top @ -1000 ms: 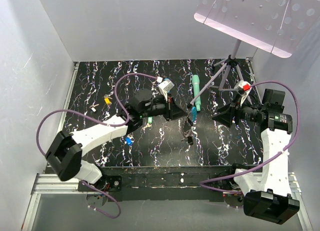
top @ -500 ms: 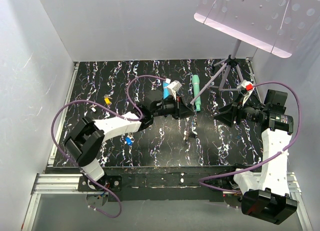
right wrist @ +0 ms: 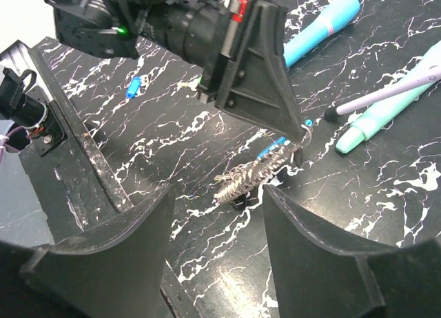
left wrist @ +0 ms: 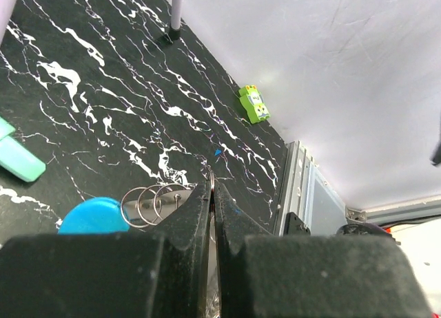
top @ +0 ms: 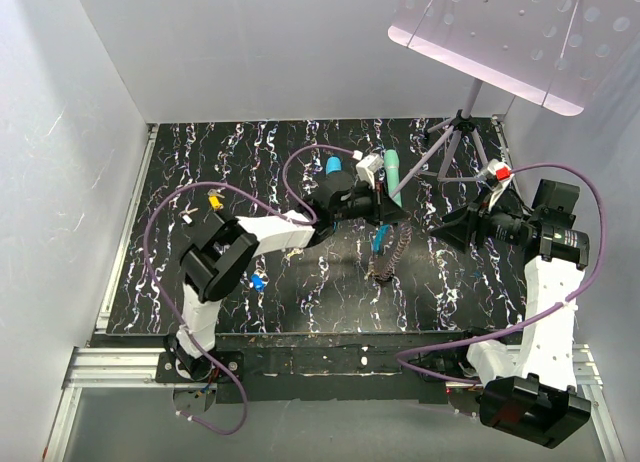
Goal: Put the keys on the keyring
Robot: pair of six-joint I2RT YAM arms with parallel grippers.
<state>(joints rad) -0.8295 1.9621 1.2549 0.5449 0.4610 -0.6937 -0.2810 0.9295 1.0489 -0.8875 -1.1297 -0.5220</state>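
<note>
The keyring (top: 384, 250) hangs from my left gripper (top: 397, 219), a blue band above a grey coiled chain whose lower end rests on the black marbled table (top: 300, 302). In the left wrist view the left gripper (left wrist: 212, 184) is shut on a thin metal ring of the keyring (left wrist: 148, 204). The right wrist view shows the keyring (right wrist: 258, 172) dangling below those fingers (right wrist: 265, 91). My right gripper (top: 443, 228) stands open just right of it, and in its own view (right wrist: 217, 194) the chain shows between its fingers, below them and not held. A yellow key (top: 213, 199) and a blue key (top: 257, 280) lie at the left.
A blue wand (right wrist: 320, 29) and a teal wand (right wrist: 386, 111) lie behind the keyring. A tripod (top: 455, 132) with a tilted panel (top: 510, 32) stands at the back right. A small green piece (left wrist: 253, 103) lies by the white wall. The metal rail (top: 330, 357) runs along the front.
My left arm has swung to the right across the table, carrying the keyring from the middle up close to the right gripper. The right arm has hardly moved.
</note>
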